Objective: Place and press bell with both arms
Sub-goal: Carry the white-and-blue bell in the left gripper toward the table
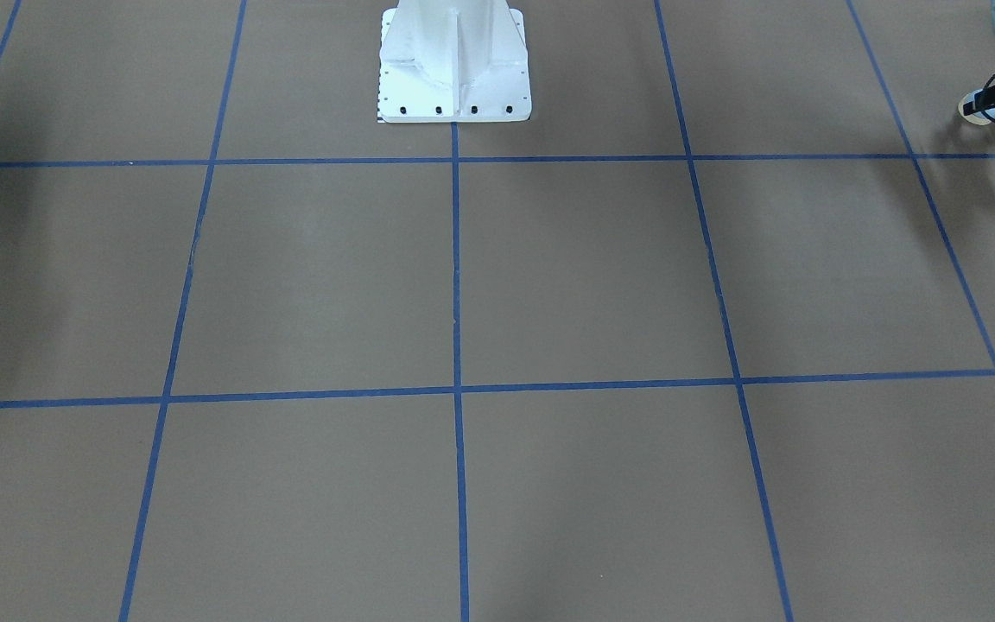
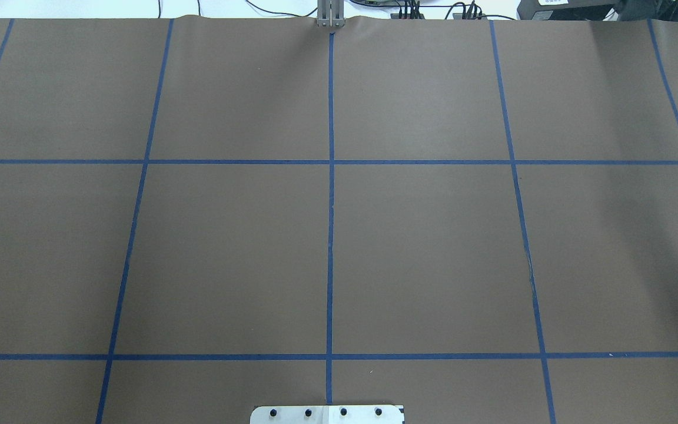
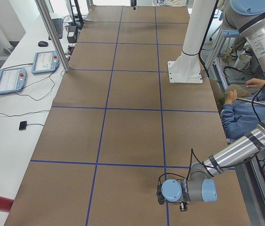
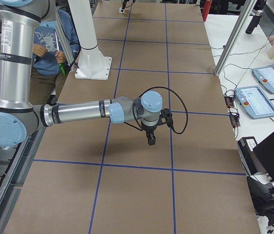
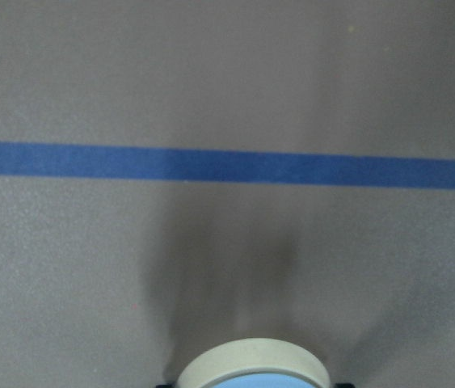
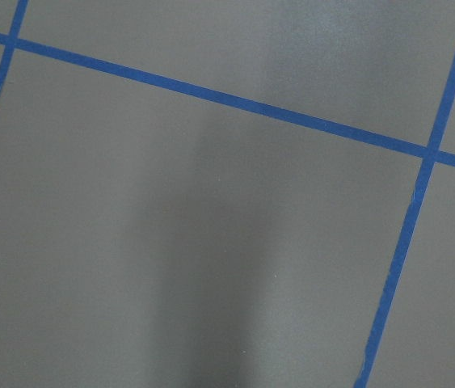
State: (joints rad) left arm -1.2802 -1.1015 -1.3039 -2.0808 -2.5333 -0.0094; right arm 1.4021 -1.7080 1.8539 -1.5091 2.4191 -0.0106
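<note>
**A:** Where's the bell?

**B:** Way out at the robot's left end of the tabletop. In the front-facing view it sits near 2 o'clock, far from the white pedestal at 12. The left pincer is wrapped around it.

**A:** Actually gripping it?

**B:** I'd say so. In the left wrist view the cream base and a sliver of blue dome fill the 6 o'clock edge, with a dark tip tight against each side. So the pincer looks clamped on the bell. I can't tell whether the base touches the paper or hangs just above it. A blue tape line crosses ahead of it, toward 12.

**A:** And the other arm?

**B:** The right pincer points down over the tabletop, well apart from the bell. It shows only in the side view, with its fingers wide apart. Its wrist camera shows only bare paper and tape.

**A:** So how far along are we?

**B:** Early, by my reading. The bell is in hand but not yet set down where both arms can reach it. The placing, the release and the press are all left to do.
</note>
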